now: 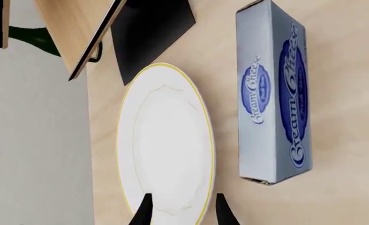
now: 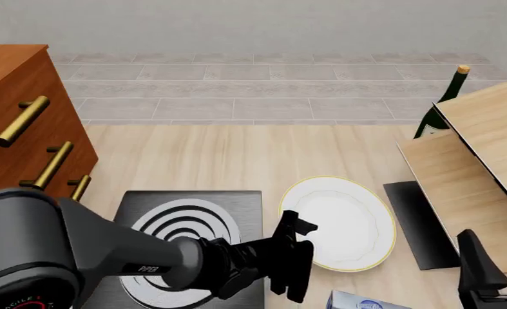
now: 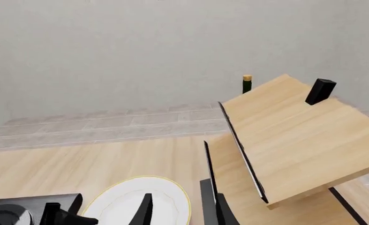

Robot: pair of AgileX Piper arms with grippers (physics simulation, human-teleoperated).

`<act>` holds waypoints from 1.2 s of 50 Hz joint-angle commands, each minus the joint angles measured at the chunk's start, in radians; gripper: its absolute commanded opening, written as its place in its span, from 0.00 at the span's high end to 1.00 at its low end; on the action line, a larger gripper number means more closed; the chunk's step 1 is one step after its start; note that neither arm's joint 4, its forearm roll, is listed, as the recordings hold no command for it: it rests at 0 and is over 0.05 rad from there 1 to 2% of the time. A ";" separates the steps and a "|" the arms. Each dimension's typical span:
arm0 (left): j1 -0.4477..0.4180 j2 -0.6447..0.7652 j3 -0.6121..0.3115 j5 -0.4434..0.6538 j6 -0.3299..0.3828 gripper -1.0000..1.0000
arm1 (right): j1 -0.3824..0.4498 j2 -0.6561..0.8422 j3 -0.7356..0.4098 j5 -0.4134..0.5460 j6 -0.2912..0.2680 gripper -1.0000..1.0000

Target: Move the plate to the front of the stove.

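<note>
The round white plate with a thin yellow rim lies flat on the wooden table, just right of the stove, a dark square slab with white concentric rings. My left gripper is at the plate's left edge, reaching over the stove's right side. In the left wrist view its fingers stand apart over the near rim of the plate, open and gripping nothing. My right gripper hangs open at the front right, over the wooden board, clear of the plate.
A blue and white cream cheese box lies by the plate, at the front edge. A plain black mat lies right of the plate, partly under tilted wooden boards. A green bottle stands behind them. A brown drawer cabinet stands at the left.
</note>
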State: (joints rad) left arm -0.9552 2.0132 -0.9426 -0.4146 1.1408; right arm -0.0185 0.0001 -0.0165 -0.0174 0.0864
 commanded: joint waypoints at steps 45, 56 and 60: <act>0.003 0.020 -0.025 -0.005 0.023 1.00 | 0.000 0.000 0.005 -0.009 0.002 0.00; 0.007 -0.036 0.001 -0.001 0.042 1.00 | 0.001 0.000 -0.007 -0.002 0.005 0.00; 0.007 -0.068 0.014 0.002 0.052 1.00 | 0.002 0.000 -0.006 -0.005 0.007 0.00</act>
State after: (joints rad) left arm -0.9497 1.9989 -0.9484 -0.4130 1.1704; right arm -0.0177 0.0001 -0.0176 -0.0234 0.0903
